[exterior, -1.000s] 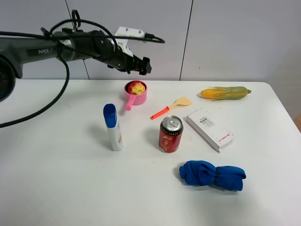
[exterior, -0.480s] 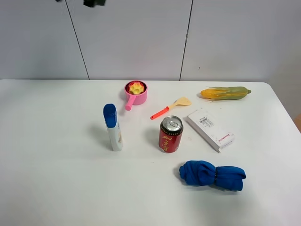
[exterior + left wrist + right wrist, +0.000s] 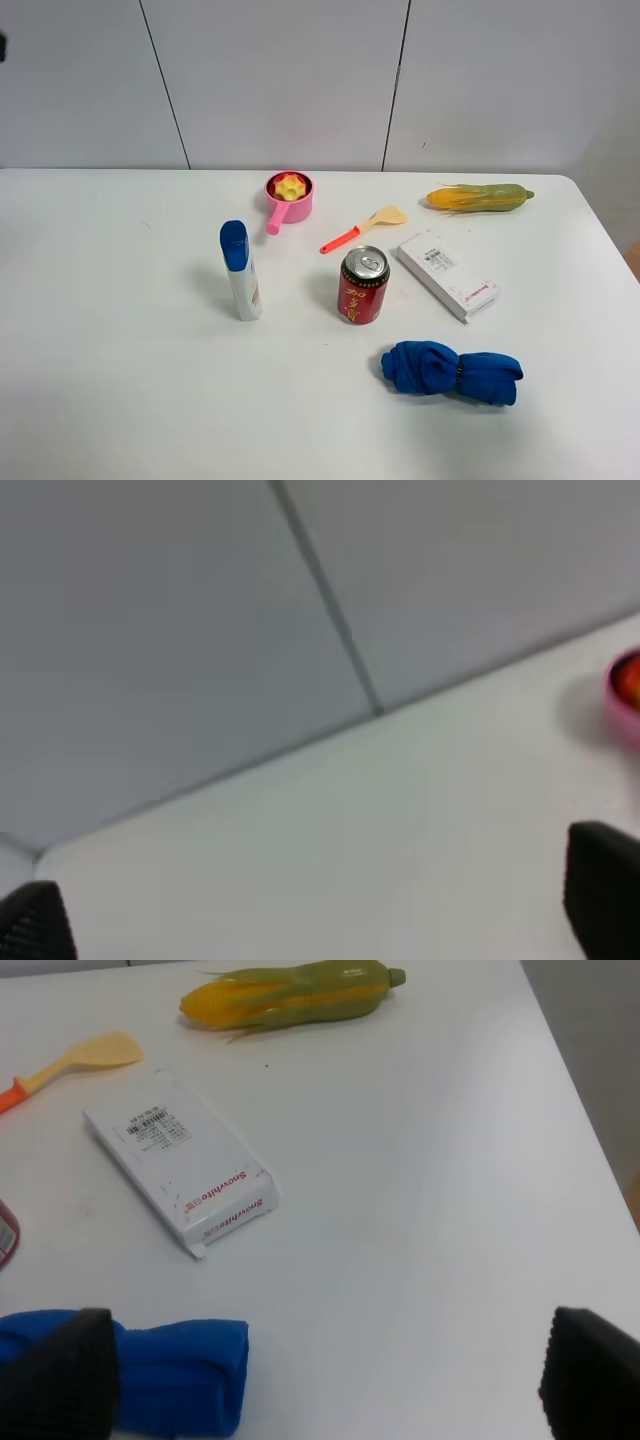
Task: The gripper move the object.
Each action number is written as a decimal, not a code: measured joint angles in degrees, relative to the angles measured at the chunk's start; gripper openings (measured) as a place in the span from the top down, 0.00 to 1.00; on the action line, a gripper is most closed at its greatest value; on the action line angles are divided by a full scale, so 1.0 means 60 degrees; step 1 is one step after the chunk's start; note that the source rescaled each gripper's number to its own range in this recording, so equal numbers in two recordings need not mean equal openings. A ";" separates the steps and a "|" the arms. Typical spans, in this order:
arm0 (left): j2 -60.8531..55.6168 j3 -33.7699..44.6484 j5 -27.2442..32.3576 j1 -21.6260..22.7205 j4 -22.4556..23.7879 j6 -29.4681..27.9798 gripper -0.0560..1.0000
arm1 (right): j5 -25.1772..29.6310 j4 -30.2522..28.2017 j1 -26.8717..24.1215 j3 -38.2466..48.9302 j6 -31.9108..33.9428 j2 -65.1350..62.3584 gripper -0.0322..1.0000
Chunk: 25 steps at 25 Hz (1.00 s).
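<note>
The object, a small bumpy red and yellow ball (image 3: 290, 186), sits inside a pink saucepan (image 3: 297, 208) at the back middle of the white table. A red part of it shows in the left wrist view (image 3: 630, 680) at the frame edge. My left gripper (image 3: 320, 910) is open and empty, far off to the left of the pan and facing the wall. It is out of the exterior view. My right gripper (image 3: 327, 1375) is open and empty, above the table near the blue cloth (image 3: 150, 1375).
A blue-capped white bottle (image 3: 240, 272) and a red soda can (image 3: 363, 285) stand mid-table. A spatula (image 3: 360, 230), a white box (image 3: 447, 274), a corn cob (image 3: 478, 197) and the blue cloth (image 3: 450, 372) lie to the right.
The left arm, which reached over the pink pan a second ago, has pulled up and away to the left, out of the exterior view. The ball stays in the pan.
</note>
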 joint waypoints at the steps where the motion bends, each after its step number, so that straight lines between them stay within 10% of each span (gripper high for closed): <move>1: 0.0000 0.0000 0.0000 0.0000 0.0000 0.0000 0.00 | 0.0000 0.0000 0.0000 0.0000 0.0000 0.0000 0.00; 10: -0.6619 0.4689 0.1934 0.0408 -0.0017 -0.1189 0.00 | 0.0000 0.0000 0.0000 0.0000 0.0000 0.0000 0.00; 25: -0.8852 0.5555 0.3300 0.0411 -0.0824 -0.2174 0.00 | 0.0000 0.0000 0.0000 0.0000 0.0000 0.0000 0.00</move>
